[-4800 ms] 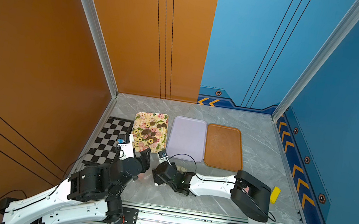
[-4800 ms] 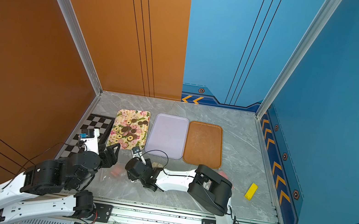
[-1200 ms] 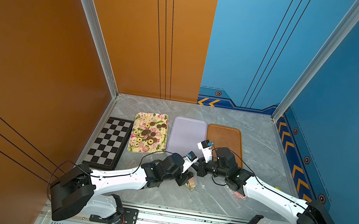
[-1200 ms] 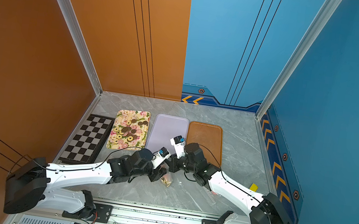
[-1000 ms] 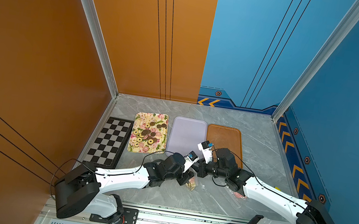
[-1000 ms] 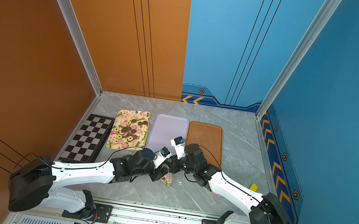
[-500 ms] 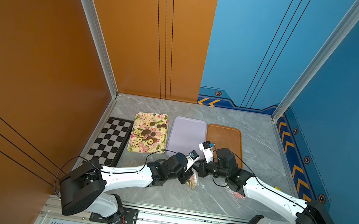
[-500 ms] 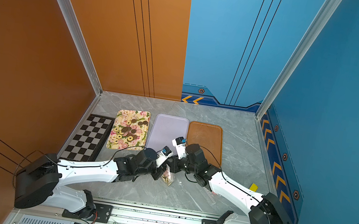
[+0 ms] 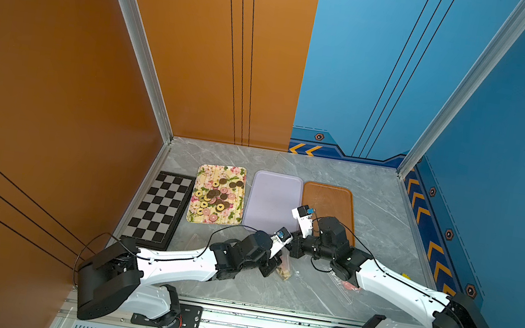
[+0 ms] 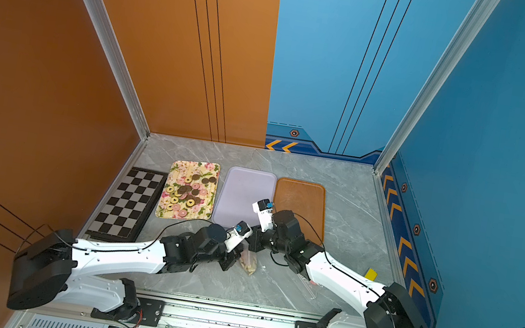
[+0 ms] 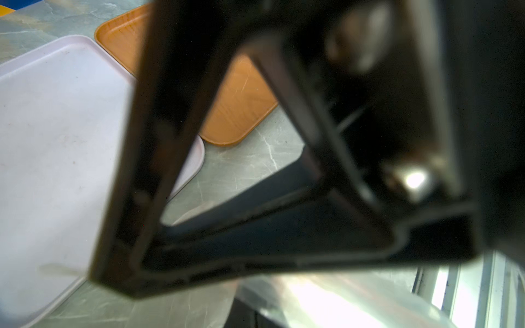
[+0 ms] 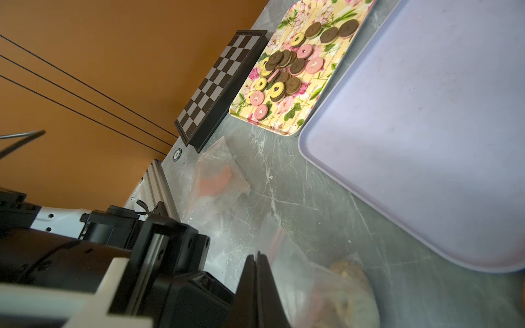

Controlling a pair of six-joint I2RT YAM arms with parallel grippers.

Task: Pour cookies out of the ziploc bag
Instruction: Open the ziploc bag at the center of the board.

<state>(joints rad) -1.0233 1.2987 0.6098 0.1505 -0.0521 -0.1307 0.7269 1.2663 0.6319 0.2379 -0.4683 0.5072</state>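
The ziploc bag [image 12: 301,272] hangs just off the lilac tray's [image 9: 269,201] near edge, with the cookies [image 9: 285,275] sagging away from the tray. The right gripper [image 12: 257,257] pinches its top. The left gripper [image 9: 273,267] is closed beside it, its hold unclear.

The right arm [image 9: 394,287] hides the orange tray [image 9: 327,195] at its 6 o'clock edge. The ziploc bag [image 9: 285,274], at 6 o'clock from the lilac tray [image 9: 273,198], is partly covered from above; its cookies [image 12: 348,272] look blurred, their kind unclear to me.
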